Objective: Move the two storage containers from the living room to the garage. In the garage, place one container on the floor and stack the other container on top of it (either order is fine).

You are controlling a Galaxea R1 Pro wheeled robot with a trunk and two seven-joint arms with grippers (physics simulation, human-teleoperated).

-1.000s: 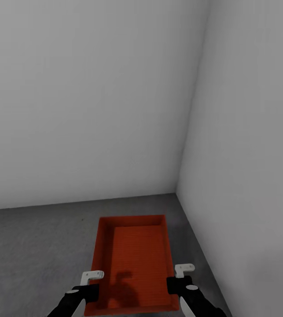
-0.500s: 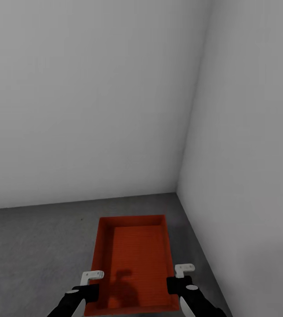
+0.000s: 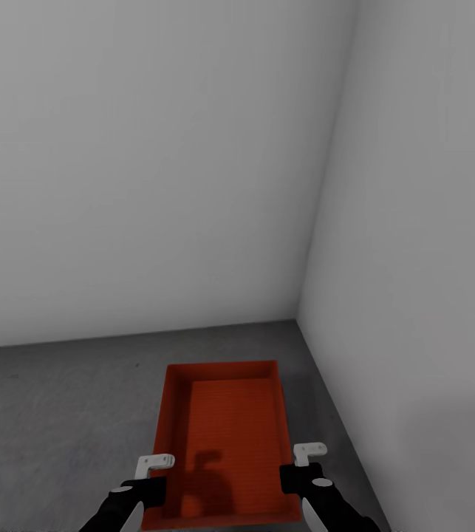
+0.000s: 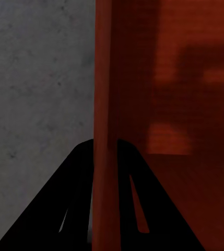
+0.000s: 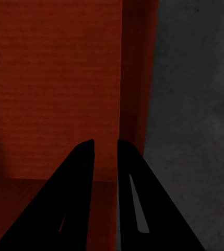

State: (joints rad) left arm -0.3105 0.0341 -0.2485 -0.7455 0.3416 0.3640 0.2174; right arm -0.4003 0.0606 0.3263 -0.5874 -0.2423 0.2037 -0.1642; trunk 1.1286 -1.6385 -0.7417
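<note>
A plain grey-white back wall (image 3: 148,170) fills most of the head view, smooth and unmarked, darker toward its top. A second wall (image 3: 414,222) of the same colour stands to its right and meets it in a vertical corner seam (image 3: 326,177) that leans slightly leftward going down. The right-hand wall looks a little lighter than the back wall, with a soft, darker patch low down near the corner seam's far side. Both walls are bare, with no fittings or marks that can be made out.
</note>
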